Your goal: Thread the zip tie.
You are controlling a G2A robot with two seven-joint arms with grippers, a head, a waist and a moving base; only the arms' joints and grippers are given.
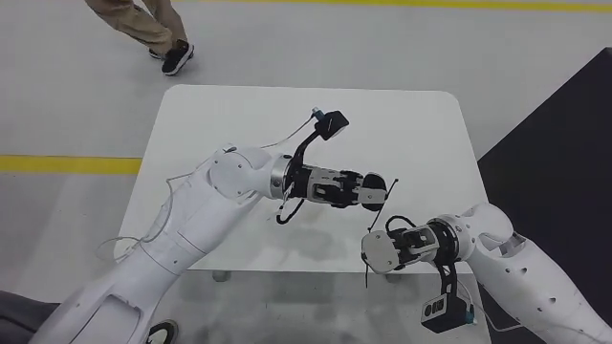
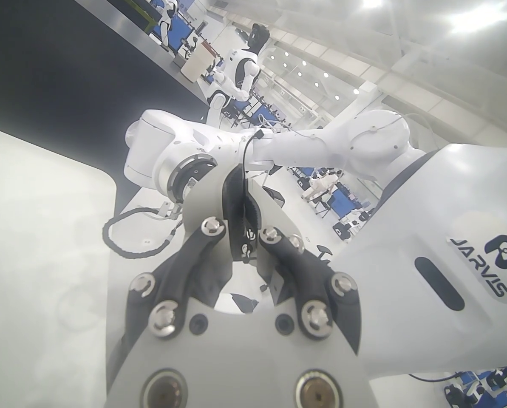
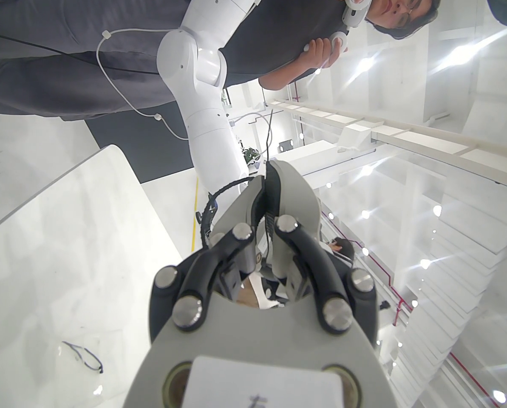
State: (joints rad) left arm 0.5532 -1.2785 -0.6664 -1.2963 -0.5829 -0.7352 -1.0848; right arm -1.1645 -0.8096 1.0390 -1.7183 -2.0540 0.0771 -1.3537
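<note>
Gripping the zip tie (image 1: 384,205) with both my tools clamped on it: left tool (image 1: 381,191) at its far end, right tool (image 1: 368,248) at the near end. Strap runs far-right to near-left above the bench (image 1: 421,124), tools close together; I cannot tell which end carries the head.
</note>
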